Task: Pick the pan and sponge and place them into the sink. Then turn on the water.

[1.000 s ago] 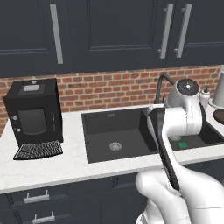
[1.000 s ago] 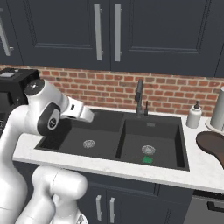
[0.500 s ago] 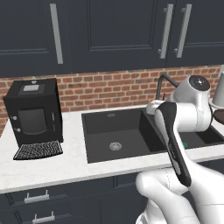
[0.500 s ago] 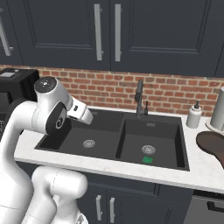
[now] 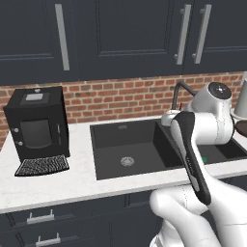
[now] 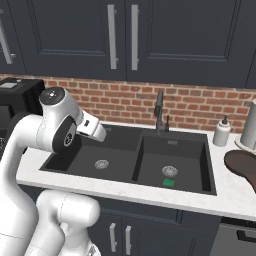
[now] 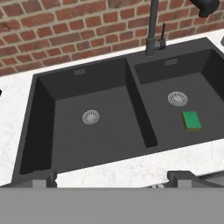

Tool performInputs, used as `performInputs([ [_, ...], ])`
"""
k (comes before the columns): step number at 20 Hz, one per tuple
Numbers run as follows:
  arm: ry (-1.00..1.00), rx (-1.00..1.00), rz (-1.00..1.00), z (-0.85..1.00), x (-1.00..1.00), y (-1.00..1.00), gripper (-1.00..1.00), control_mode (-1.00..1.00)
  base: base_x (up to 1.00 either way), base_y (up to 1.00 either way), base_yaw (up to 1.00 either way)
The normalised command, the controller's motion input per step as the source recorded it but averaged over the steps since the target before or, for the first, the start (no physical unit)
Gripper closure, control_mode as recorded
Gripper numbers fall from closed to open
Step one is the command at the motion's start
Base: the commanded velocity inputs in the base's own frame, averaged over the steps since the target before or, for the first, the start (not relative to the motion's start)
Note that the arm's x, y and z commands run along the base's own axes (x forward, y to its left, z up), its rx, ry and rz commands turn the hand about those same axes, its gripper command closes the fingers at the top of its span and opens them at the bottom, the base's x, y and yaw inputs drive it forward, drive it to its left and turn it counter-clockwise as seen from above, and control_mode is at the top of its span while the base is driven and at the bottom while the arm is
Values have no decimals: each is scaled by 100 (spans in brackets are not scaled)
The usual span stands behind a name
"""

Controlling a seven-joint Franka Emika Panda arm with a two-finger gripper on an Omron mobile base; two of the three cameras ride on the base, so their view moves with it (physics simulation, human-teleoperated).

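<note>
Pincer [image 7: 112, 177] hung empty, tips spread wide, above near rim of sink [image 7: 131, 105]. Sponge [image 7: 191, 120] lay ahead and right, in right basin by its drain. Pan [image 6: 242, 167] sat on counter [image 6: 235, 196], right of sink.

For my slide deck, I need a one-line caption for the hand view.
Open gripper above the black double-basin sink, green sponge lying in the basin under the faucet.

Both base views look forward and down from behind the arm, sharing the sink [image 5: 126, 154] [image 6: 135, 160], while the hand view looks down closer over both basins [image 7: 127, 109].
</note>
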Motion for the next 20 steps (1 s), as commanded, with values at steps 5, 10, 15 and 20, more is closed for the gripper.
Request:
performInputs([
  [5, 2, -2, 0, 0, -2, 0, -100, -100, 0, 0, 0],
  [10, 7, -10, 0, 0, -12, 0, -100, -100, 0, 0, 0],
  [15, 2, -3, 0, 0, -6, 0, -100, 100, -34, -5, 0],
  [20, 0, 0, 0, 0, 0, 0, -100, 100, -42, -5, 0],
])
